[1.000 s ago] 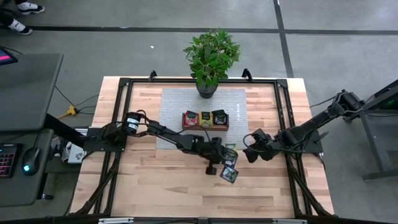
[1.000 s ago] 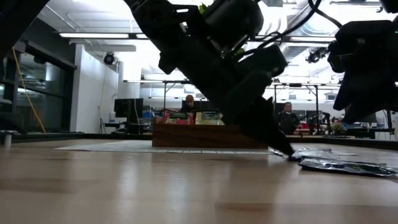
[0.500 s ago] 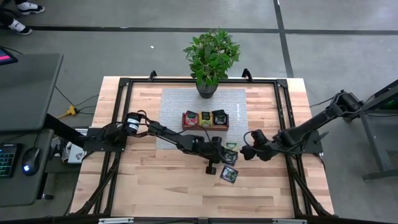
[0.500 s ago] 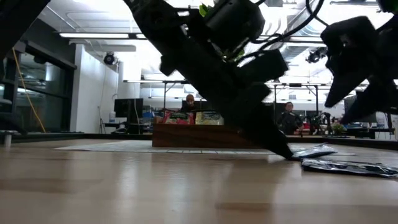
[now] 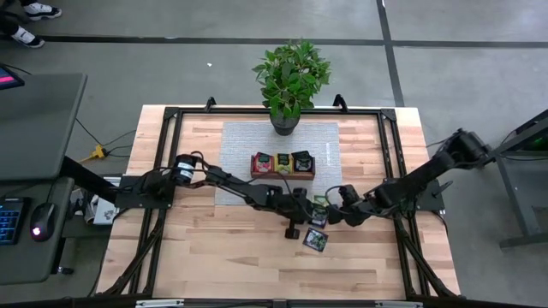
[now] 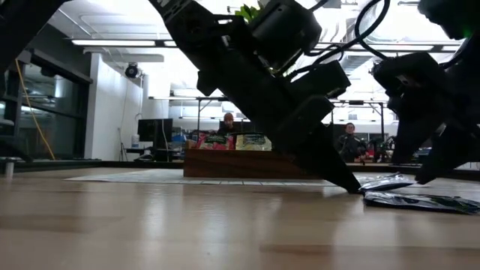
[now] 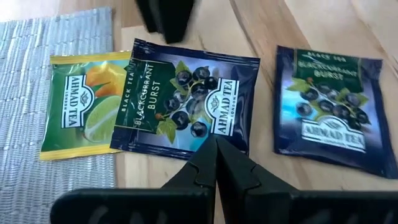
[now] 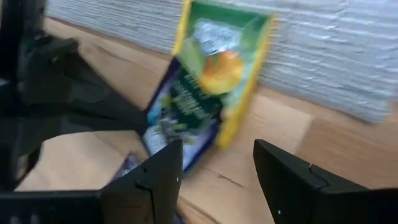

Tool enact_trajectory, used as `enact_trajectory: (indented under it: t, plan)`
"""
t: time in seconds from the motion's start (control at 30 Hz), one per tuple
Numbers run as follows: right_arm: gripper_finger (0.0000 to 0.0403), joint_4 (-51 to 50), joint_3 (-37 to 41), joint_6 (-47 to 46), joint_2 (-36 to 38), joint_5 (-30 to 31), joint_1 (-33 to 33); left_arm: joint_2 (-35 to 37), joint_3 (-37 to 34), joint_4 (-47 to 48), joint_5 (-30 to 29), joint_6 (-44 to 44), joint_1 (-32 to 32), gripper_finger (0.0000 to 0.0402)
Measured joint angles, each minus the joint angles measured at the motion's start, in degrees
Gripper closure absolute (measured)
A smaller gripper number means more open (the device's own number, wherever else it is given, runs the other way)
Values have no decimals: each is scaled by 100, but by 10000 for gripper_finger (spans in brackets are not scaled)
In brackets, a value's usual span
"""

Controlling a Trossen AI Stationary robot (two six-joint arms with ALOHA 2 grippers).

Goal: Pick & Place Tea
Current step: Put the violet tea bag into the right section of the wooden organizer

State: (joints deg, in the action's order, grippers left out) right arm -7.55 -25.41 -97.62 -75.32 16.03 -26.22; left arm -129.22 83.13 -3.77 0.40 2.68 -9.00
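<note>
1. High view: left gripper point(image 5: 295, 224) reaching across to the loose sachets just in front of the wooden tray point(image 5: 282, 174), fingers pressed together and resting on the table by the pile, likely pinning or nudging rather than lifting. Right gripper point(image 5: 330, 208) arriving from the other side, fingers spread, empty. Potted plant point(image 5: 290, 79) behind the tray, out of the way.

2. Low view: closed tip of the left gripper down at the tabletop, touching the edge of a flat sachet; another dark sachet point(image 6: 416, 201) lying apart, nearer the camera.

3. Left wrist view: Blackcurrant Burst sachet point(image 7: 186, 104) directly ahead of the shut fingertips, overlapping a lime-and-orange sachet point(image 7: 84, 106); second blackcurrant sachet point(image 7: 328, 109) beside, not touching.

4. Right wrist view: spread fingers point(image 8: 152, 180) aimed at the overlapped pair, lime sachet point(image 8: 227, 65) half on the grey mat point(image 8: 348, 56), probably lining up a pinch.
</note>
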Motion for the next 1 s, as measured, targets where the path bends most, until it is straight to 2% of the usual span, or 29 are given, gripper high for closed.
enact_trajectory:
  t: [0.2,0.57,0.9,1.0]
  plan:
    - [210,447,-2,3,-198,59,1,-7,-4,-11,40,-81,-1,401]
    - [211,544,-2,50,-270,157,316,-7,-11,-15,38,-91,1,401]
    - [211,607,-2,57,-270,-73,372,-7,-11,-15,42,-100,1,401]
    - [224,616,-1,57,-270,-103,372,-7,-13,-17,46,-100,1,401]
